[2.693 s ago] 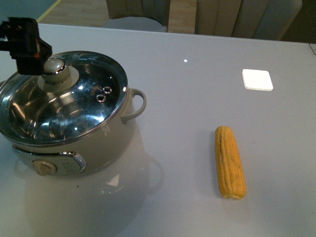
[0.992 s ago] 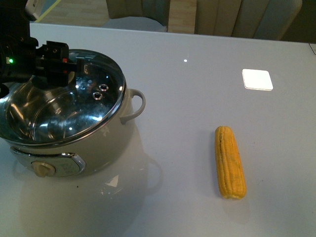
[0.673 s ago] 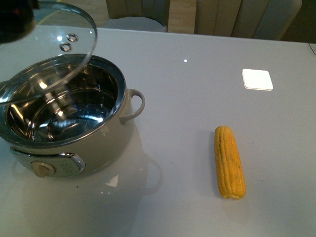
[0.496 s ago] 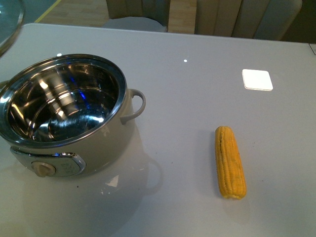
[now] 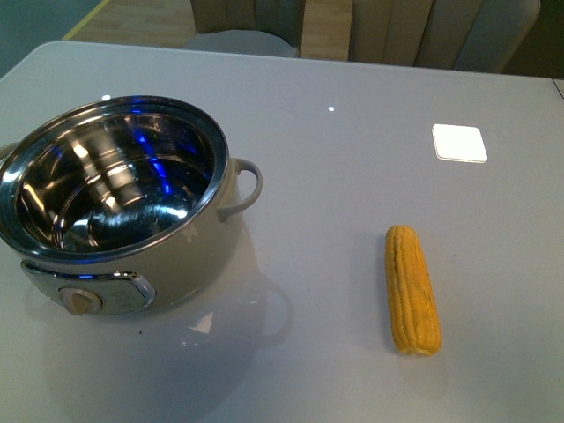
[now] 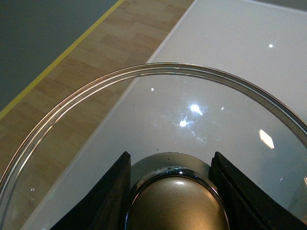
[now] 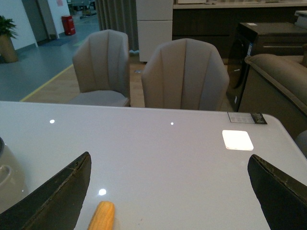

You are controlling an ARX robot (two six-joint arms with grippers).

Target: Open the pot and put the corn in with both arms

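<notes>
Lid [image 6: 158, 110] now lifted clear, gone from front view: pot [image 5: 196, 254] open! Left pincer [image 6: 173, 184] clenched on lid; right pincer [image 7: 168, 194] splayed, empty. Corn [image 5: 412, 289] next.

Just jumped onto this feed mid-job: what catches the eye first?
The pot stands open at the left of the table, its shiny steel inside empty. The corn lies alone to its right. In the left wrist view, the left gripper holds the glass lid by its knob.
</notes>
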